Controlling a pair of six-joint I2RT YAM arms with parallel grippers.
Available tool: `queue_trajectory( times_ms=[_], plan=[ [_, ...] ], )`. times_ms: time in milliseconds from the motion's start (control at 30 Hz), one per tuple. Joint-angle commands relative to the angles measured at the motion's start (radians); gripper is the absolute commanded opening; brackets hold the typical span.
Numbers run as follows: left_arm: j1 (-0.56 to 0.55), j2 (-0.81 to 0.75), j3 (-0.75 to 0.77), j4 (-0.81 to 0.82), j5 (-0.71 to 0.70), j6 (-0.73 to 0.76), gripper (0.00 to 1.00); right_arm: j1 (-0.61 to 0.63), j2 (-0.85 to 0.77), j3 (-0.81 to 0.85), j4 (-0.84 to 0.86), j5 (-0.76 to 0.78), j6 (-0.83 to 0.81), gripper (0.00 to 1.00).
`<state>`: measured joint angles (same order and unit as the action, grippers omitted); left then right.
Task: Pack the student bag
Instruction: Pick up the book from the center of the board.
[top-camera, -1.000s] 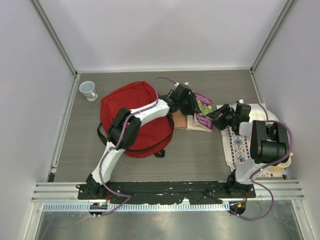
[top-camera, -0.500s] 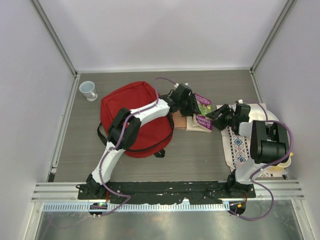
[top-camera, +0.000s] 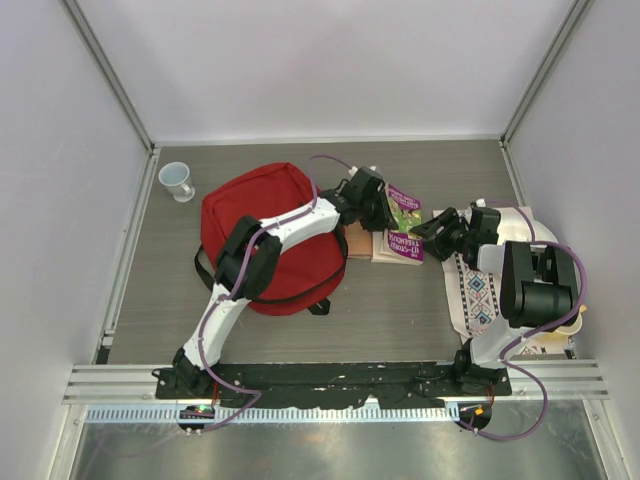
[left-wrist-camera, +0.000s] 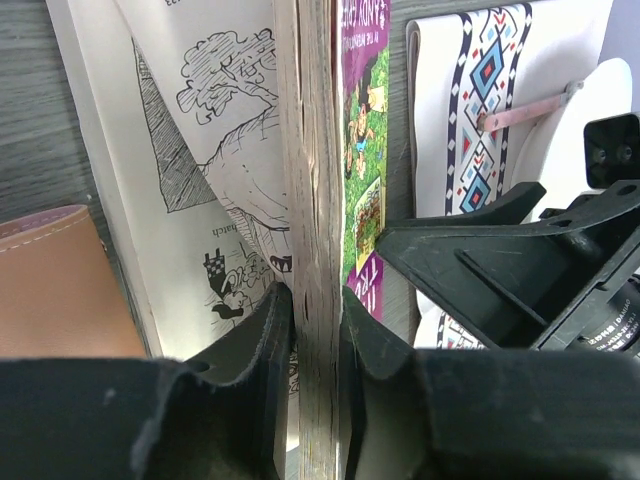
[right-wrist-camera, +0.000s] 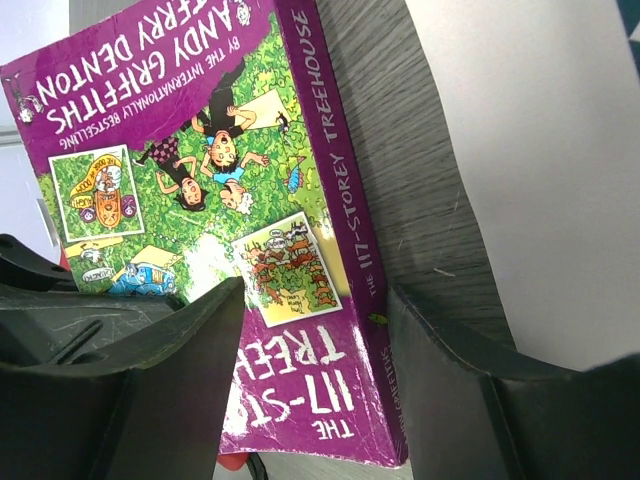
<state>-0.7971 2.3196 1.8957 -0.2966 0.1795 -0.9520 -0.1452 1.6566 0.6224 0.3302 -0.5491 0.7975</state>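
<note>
Two hands, one purple book (right-wrist-camera: 200, 150): left hand (left-wrist-camera: 315, 330) clamped on its upturned page edge, likely bound for the student bag (top-camera: 255, 195) leftward; right hand (right-wrist-camera: 315, 295) apart, perhaps bracing.

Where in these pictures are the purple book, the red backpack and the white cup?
purple book (right-wrist-camera: 190, 170): right wrist view, on its front cover.
red backpack (top-camera: 255, 200): top external view, on its upper fabric.
white cup (top-camera: 177, 181): top external view, on its middle.

Left hand (left-wrist-camera: 315, 335) closed onto book (left-wrist-camera: 312, 150) page edge.
</note>
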Motion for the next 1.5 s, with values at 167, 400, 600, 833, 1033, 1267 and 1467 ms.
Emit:
queue_trajectory(
  times_ms=[167, 400, 600, 833, 1033, 1267, 1467],
  plan=[
    [-0.010, -0.112, 0.003, 0.020, 0.034, 0.068, 0.00, 0.018, -0.095, 0.022, -0.031, -0.040, -0.014, 0.72],
    [-0.004, -0.212, -0.023, 0.063, 0.093, 0.119, 0.00, -0.037, -0.190, 0.005, -0.042, -0.032, -0.001, 0.80],
    [0.024, -0.295, -0.104, 0.183, 0.192, 0.098, 0.00, -0.073, -0.222, -0.032, 0.058, -0.135, 0.063, 0.80],
    [0.053, -0.321, -0.173, 0.331, 0.302, 0.036, 0.00, -0.071, -0.248, -0.096, 0.289, -0.265, 0.170, 0.81],
    [0.058, -0.318, -0.218, 0.462, 0.376, -0.019, 0.00, -0.071, -0.222, -0.133, 0.530, -0.333, 0.323, 0.81],
    [0.056, -0.307, -0.247, 0.596, 0.436, -0.090, 0.00, -0.071, -0.124, -0.174, 0.834, -0.379, 0.527, 0.81],
    [0.058, -0.310, -0.259, 0.611, 0.445, -0.096, 0.00, -0.068, -0.083, -0.191, 1.003, -0.384, 0.605, 0.76]
  ],
)
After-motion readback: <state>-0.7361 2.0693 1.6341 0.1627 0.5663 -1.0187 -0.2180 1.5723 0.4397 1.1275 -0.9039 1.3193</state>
